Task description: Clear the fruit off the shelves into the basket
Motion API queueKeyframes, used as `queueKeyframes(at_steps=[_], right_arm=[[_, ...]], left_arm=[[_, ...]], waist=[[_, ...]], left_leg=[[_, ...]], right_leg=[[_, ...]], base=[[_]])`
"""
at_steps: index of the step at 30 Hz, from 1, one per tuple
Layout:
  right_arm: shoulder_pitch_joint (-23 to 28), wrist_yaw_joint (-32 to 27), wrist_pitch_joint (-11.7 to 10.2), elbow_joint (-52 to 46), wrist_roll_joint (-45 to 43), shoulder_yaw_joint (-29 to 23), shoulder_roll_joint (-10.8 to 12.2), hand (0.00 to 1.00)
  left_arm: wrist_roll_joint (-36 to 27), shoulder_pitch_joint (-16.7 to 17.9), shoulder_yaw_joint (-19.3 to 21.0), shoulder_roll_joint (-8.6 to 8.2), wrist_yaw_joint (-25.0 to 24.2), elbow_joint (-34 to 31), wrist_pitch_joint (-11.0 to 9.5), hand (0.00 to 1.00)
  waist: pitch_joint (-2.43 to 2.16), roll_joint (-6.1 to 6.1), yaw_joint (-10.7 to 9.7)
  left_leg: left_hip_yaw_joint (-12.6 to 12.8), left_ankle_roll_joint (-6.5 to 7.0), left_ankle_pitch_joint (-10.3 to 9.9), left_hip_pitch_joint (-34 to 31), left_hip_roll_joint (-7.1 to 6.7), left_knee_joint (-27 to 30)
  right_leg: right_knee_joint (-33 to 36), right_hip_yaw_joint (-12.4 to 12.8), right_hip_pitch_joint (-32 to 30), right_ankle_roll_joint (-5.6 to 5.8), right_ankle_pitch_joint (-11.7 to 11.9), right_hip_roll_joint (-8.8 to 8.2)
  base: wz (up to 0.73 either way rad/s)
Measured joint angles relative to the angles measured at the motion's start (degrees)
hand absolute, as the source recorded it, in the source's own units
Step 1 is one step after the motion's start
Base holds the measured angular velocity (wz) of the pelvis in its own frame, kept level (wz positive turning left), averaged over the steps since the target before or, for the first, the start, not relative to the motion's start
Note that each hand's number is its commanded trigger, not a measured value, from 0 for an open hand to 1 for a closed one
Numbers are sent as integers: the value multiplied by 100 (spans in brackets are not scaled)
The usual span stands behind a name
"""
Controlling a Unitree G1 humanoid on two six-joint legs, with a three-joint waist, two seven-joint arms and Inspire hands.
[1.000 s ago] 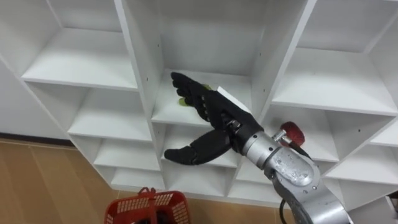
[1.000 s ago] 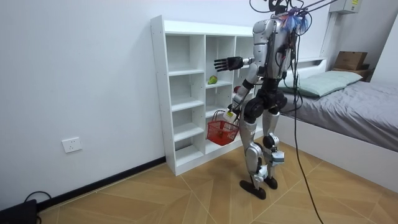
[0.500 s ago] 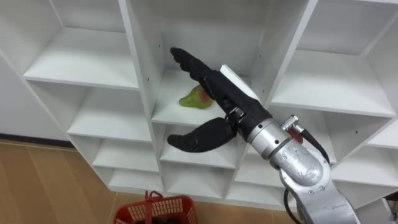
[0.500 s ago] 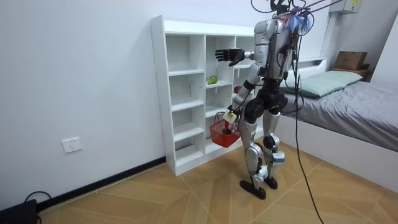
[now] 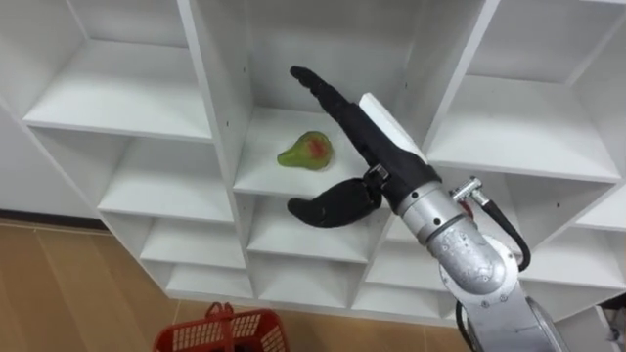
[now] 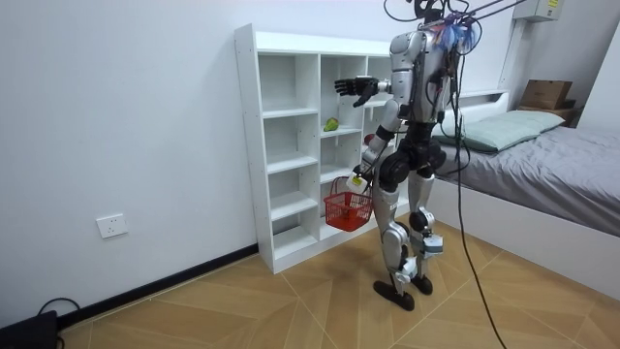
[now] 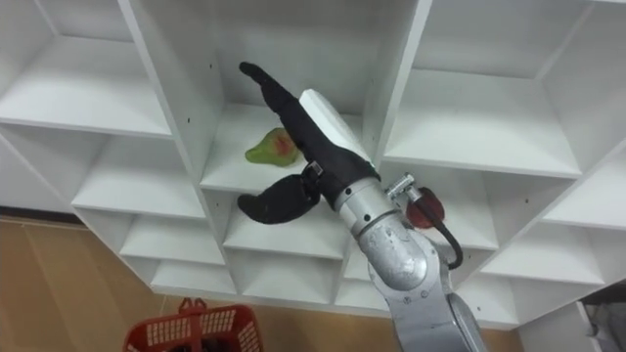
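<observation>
A green pear with a red blush lies on a shelf in the middle column of the white closet. My right hand is open. Its straight fingers reach into that compartment above and to the right of the pear, the thumb hangs below the shelf's front edge, and the hand is clear of the fruit. In the room view my left hand hangs low, shut on the handle of a red basket. The basket's rim shows at the bottom of the eye view.
A red round fruit sits in the right column, partly behind my right forearm. I stand facing the closet on a wooden floor. A bed is behind me at the room view's right.
My right hand has risen and moved to the right, uncovering the pear it hid a second ago. The basket has swung slightly at my left side.
</observation>
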Motion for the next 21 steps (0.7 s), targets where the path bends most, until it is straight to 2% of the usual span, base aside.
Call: queueKeyframes(at_steps=[4, 10, 14, 15, 18, 19, 21], right_arm=[[-146, -151, -3, 218, -152, -11, -33, 0], [-409, -330, 2, 451, -159, -15, -16, 0], [-634, -516, 8, 806, -277, -25, -27, 0], [-650, -592, 7, 882, -396, -28, -26, 0], [-872, -676, 9, 1234, -440, -13, -46, 0], [-963, -737, 9, 1392, -478, -10, -46, 0], [-1037, -800, 10, 1584, -576, -6, -44, 0]], left_arm=[[-3, 40, 8, 13, -2, -5, -32, 100], [-3, 44, 80, 23, -3, 1, -36, 100], [130, 59, 175, 36, -18, 0, -29, 100], [183, 37, 190, 43, -34, -11, -29, 100], [310, 9, 199, 71, -79, -23, -18, 100], [341, -20, 199, 83, -79, -23, -18, 100], [338, -43, 200, 89, -79, -22, -18, 100]], waist=[[-5, -96, 116], [10, -186, 139], [1, -234, 141], [-20, -264, 141], [-34, -317, 199], [-16, -349, 252], [-11, -387, 324]], left_leg=[[-13, -1, 1, 24, -6, 7], [-77, 6, 4, -40, -22, 21], [-192, 9, 6, -105, -30, 19], [-259, 10, 14, -142, -33, 29], [-320, 6, 40, -215, -37, 107], [-329, 1, 51, -250, -38, 117], [-348, -3, 56, -281, -39, 121]], right_leg=[[-14, 4, 1, 1, -1, -3], [-16, -18, -4, 3, -1, -14], [-12, -203, -9, 2, -1, -19], [-10, -291, -16, 2, -1, -28], [-4, -319, -90, 2, -1, -43], [-10, -319, -114, 2, -1, -45], [-6, -329, -142, 2, -1, -45]], base=[[0], [5], [14], [28], [13], [0], [5]])
